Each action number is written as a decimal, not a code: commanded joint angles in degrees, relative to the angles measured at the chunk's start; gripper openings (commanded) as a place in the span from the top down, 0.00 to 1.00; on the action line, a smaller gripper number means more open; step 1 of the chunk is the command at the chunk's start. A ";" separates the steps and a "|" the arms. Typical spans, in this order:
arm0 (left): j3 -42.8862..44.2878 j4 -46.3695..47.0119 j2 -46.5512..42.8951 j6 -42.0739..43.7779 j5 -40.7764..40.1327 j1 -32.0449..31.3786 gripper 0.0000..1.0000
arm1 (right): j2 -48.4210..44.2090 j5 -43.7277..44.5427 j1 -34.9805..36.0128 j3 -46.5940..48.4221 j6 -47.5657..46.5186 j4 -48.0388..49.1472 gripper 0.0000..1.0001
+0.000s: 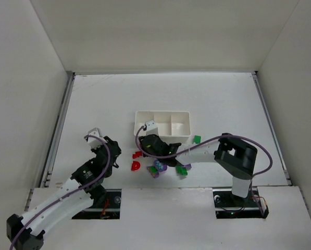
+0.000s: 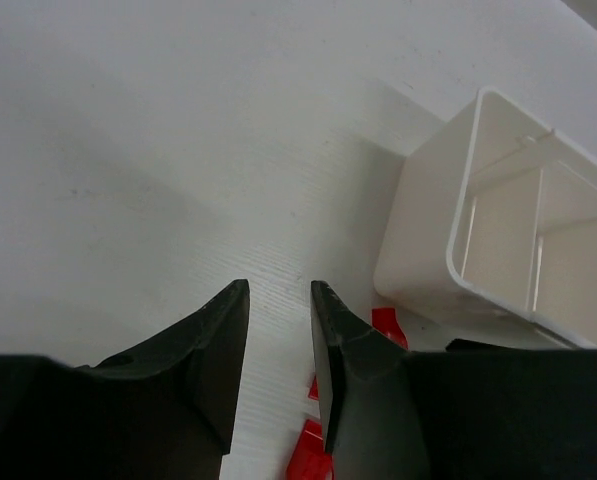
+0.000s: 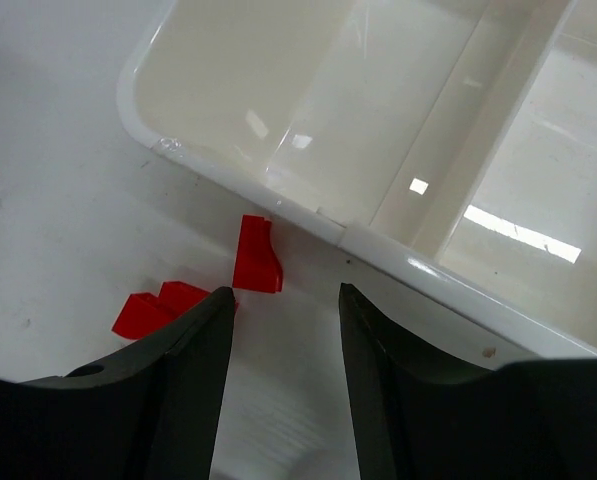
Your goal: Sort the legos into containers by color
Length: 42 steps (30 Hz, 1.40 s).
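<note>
The white three-compartment tray sits mid-table; the compartments I can see look empty. Loose legos lie in front of it: several red ones, purple ones and green ones. My right gripper is open and empty just before the tray's front left wall, with a red brick ahead of its left finger and another further left. My left gripper is open and empty, left of the red bricks; the tray corner shows to its right.
White walls enclose the table on the left, back and right. The right arm's body stretches across the lego pile and hides part of it. Bare table lies left of the tray.
</note>
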 commanded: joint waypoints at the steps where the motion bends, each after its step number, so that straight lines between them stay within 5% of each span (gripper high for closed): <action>1: -1.14 0.47 1.91 -4.29 2.44 -2.45 0.70 | 1.79 3.76 0.53 3.05 1.78 3.77 0.49; 17: -4.04 -1.19 3.58 -11.42 1.92 -8.96 0.68 | 4.09 4.02 1.85 4.02 2.22 7.64 0.51; 26: -2.81 -4.71 1.39 -12.56 -0.37 -9.40 0.68 | 7.33 3.14 2.29 6.21 3.45 8.17 0.44; 33: -2.37 -6.21 2.53 -13.09 0.68 -10.01 0.68 | 9.36 4.37 1.94 6.30 4.86 7.73 0.61; 37: -1.49 -6.30 4.37 -13.09 1.21 -11.07 0.64 | 8.22 6.66 1.94 5.69 4.51 7.47 0.79; 42: 0.00 -8.75 7.71 -12.91 7.43 -13.00 0.55 | -2.92 7.28 3.08 1.03 2.05 8.17 0.82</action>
